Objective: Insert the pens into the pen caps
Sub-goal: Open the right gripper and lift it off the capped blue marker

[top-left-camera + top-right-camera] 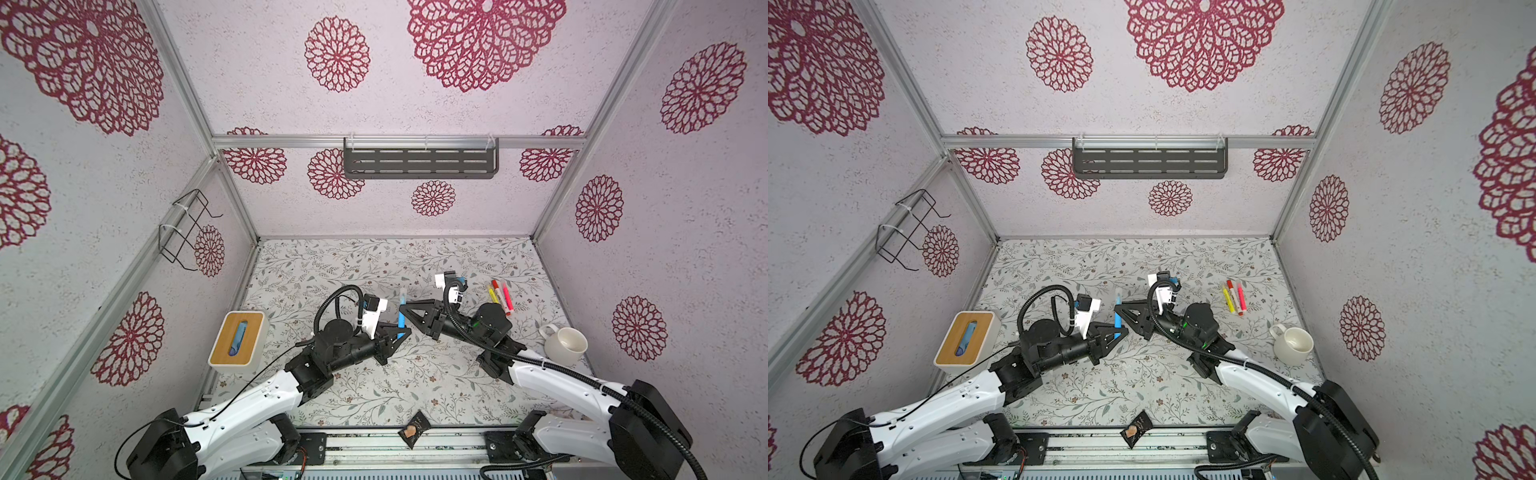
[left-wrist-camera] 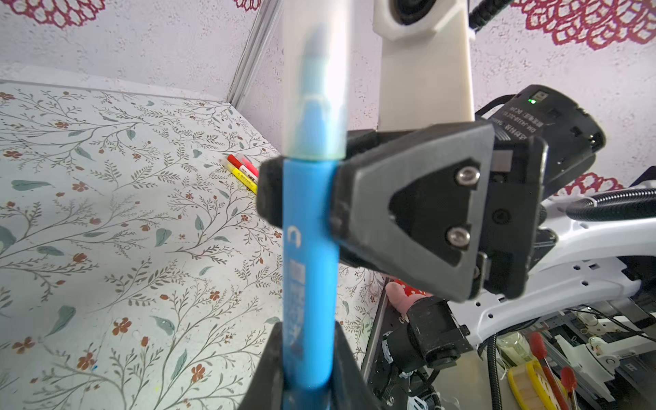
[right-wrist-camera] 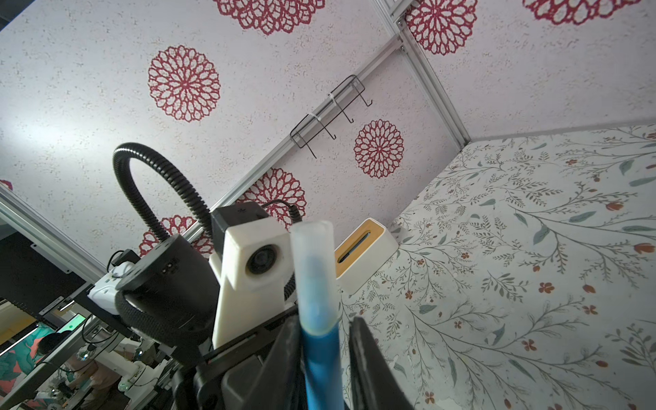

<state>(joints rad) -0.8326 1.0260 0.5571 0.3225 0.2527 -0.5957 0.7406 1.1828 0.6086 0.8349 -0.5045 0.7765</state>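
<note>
The blue pen (image 1: 401, 322) (image 1: 1117, 320) stands upright above the table's middle in both top views. My left gripper (image 2: 307, 372) (image 1: 400, 333) is shut on its lower barrel (image 2: 309, 284). A translucent pale pen cap (image 2: 316, 88) (image 3: 314, 269) (image 1: 403, 296) sits over its tip. My right gripper (image 3: 324, 323) (image 1: 402, 309) straddles the barrel just below the cap; one finger touches it and a gap shows beside the other, so it is open. Yellow (image 1: 493, 295), orange-red (image 1: 498, 292) and pink (image 1: 507, 300) pens lie side by side at the right rear.
A wood-topped white box (image 1: 237, 338) stands at the table's left edge. A white mug (image 1: 565, 340) sits at the right. A dark wrapper (image 1: 413, 430) lies on the front rail. A black shelf (image 1: 419, 160) and a wire rack (image 1: 187, 228) hang on the walls.
</note>
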